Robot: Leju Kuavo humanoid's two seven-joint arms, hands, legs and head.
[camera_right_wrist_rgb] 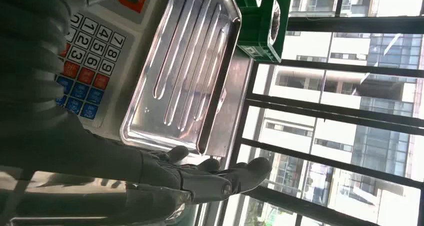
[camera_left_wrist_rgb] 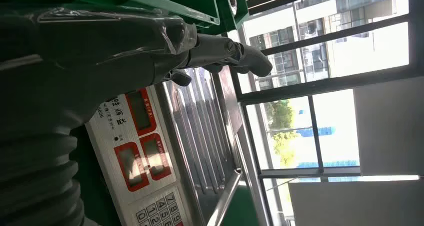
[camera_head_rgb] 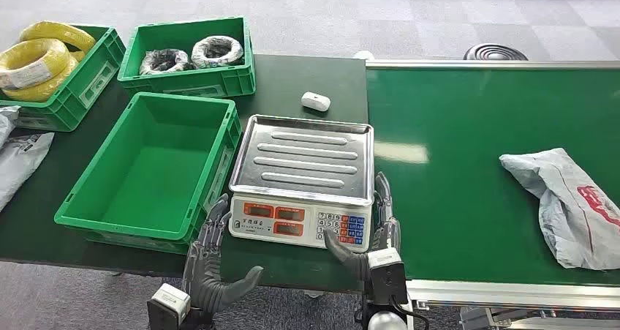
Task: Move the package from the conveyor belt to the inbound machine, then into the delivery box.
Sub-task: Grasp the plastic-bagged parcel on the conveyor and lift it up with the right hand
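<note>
Going L to R from my head cam. Far L: green crate with yellow cable coils (camera_head_rgb: 40, 59) and a grey bag (camera_head_rgb: 22, 162) at the edge. Next, back crate holding dark wire coils (camera_head_rgb: 191, 52), and in front of it the empty green delivery box (camera_head_rgb: 157, 165) on the dark worktop (camera_head_rgb: 292, 81). My left hand (camera_head_rgb: 212, 260) hangs just below the box's near right corner, beside the scale's L side: fingers spread, thumb out, holding nothing. Left wrist cam agrees, fingers straight along the scale's edge, nothing in them.

Centre: the inbound machine (camera_head_rgb: 300, 184), a scale w/ bare steel tray, displays and keypad facing me. Small white object (camera_head_rgb: 316, 101) behind it.

My right hand (camera_head_rgb: 373, 235) sits at the scale's R front corner, fingers extended and apart, empty; right wrist cam shows the same.

R: conveyor belt (camera_head_rgb: 475, 125), and the package (camera_head_rgb: 570, 202), a grey poly mailer w/ red print, lying flat near the belt's R end, partly cut by frame edge. Long axis runs roughly from far-L to near-R.

Key relation: package lies well to the R of both hands, w/ open belt between. Right hand is clearly the nearer one, so I judge the reach goes rightward w/ that arm, approaching the mailer's L end. Nothing moved yet; step one pending.
</note>
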